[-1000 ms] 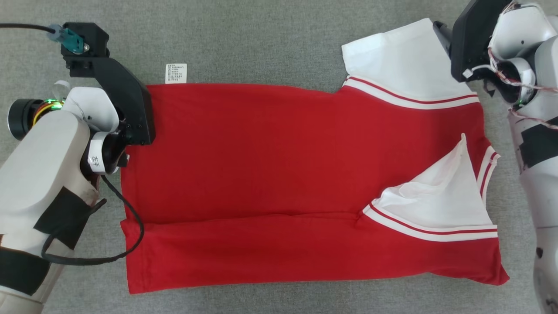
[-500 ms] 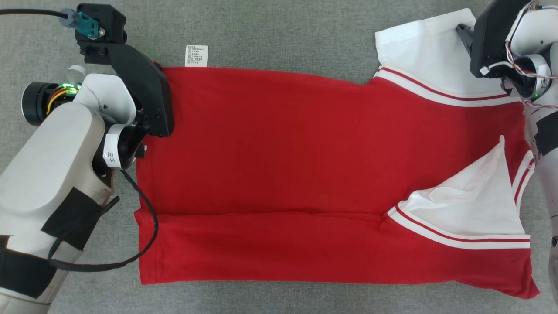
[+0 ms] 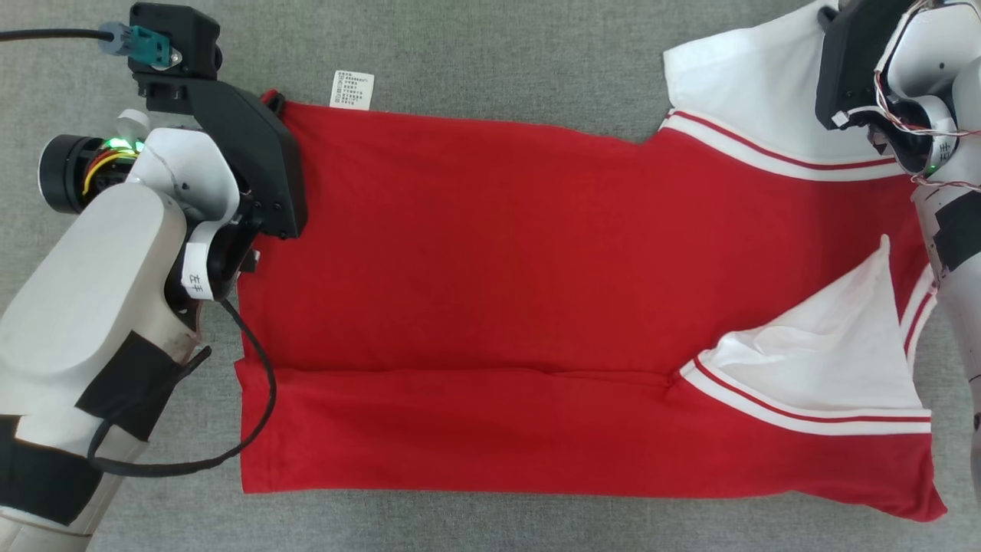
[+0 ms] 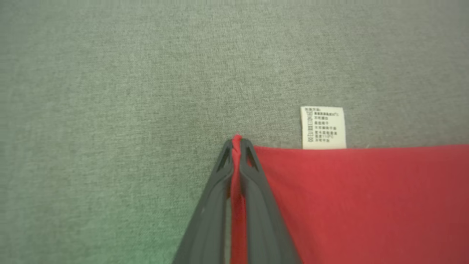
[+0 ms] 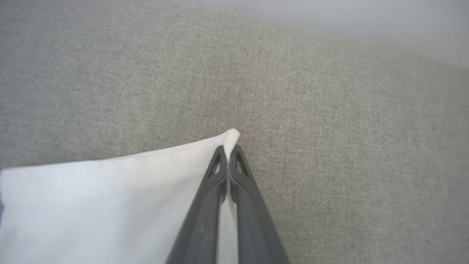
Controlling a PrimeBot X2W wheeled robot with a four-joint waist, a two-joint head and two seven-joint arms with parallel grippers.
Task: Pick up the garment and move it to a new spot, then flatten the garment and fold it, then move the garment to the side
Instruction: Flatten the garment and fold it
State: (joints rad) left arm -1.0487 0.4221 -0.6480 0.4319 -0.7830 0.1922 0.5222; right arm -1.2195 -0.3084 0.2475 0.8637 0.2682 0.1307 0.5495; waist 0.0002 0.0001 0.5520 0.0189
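Note:
The garment [image 3: 498, 276] is a red shirt with white sleeves, spread across grey cloth with its near long edge folded up. My left gripper [image 4: 237, 145] is shut on the garment's red far-left corner [image 4: 237, 138]; in the head view that corner [image 3: 270, 98] peeks out beside the black gripper body. My right gripper [image 5: 228, 151] is shut on the tip of the white sleeve [image 5: 110, 198] at the garment's far right [image 3: 751, 84]. The near white sleeve [image 3: 828, 353] lies folded over the red body.
A white care label [image 3: 352, 90] sticks out from the garment's far edge, near my left gripper [image 4: 323, 127]. Grey fabric surface [image 3: 490, 61] lies all around. A black cable [image 3: 245, 399] loops from my left arm over the garment's left edge.
My right gripper has shut on the white sleeve tip. The garment's far-left corner has lifted slightly with my left gripper. The camera shifted, so the whole picture slid right.

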